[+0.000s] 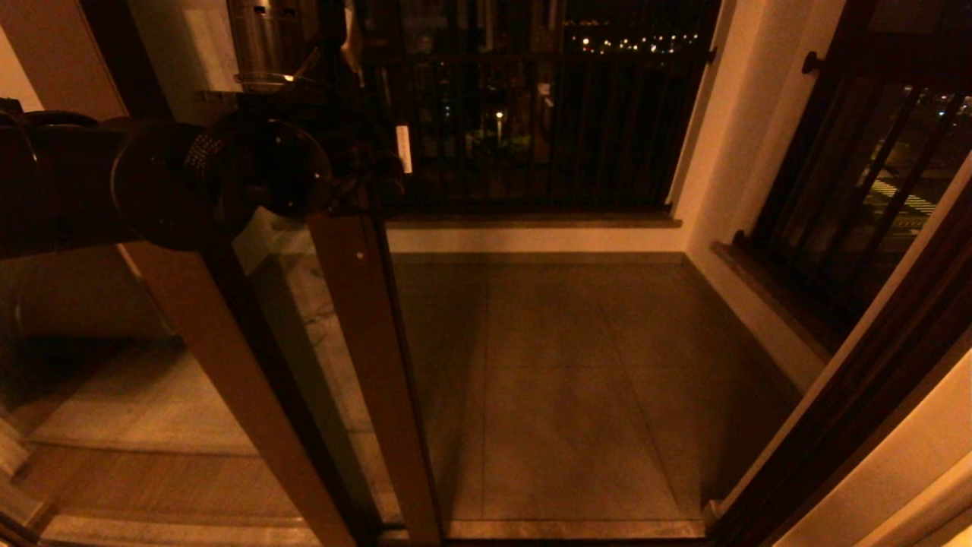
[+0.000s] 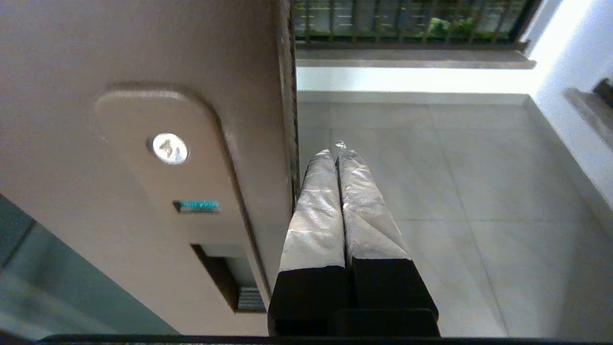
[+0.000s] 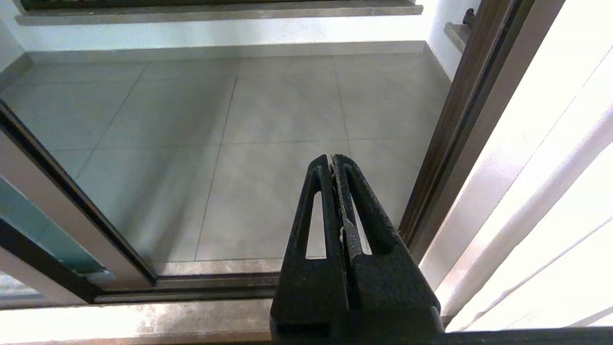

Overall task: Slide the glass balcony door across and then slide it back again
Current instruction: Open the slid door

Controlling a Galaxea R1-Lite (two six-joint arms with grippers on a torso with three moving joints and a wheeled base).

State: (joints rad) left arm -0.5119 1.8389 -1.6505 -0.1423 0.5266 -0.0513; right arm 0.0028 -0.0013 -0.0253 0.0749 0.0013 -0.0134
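The glass balcony door (image 1: 372, 342) stands left of the middle, its reddish-brown stile running down to the floor track, with the doorway open to its right. In the left wrist view the stile (image 2: 143, 62) carries a round lock (image 2: 170, 148) and a dark recessed handle slot (image 2: 225, 278). My left gripper (image 2: 337, 151) is shut on nothing, its silver-taped fingers (image 2: 316, 211) lying along the stile's free edge, beside the slot. My left arm (image 1: 152, 182) reaches in from the left at handle height. My right gripper (image 3: 332, 160) is shut and empty, hanging above the floor track (image 3: 210, 282).
A second post with glass (image 1: 228, 380) stands left of the door. The tiled balcony floor (image 1: 562, 365) lies beyond the opening, ringed by dark railings (image 1: 531, 129) and a white wall (image 1: 729, 152). The right door jamb (image 1: 858, 410) and a pale curtain (image 3: 550, 182) are on the right.
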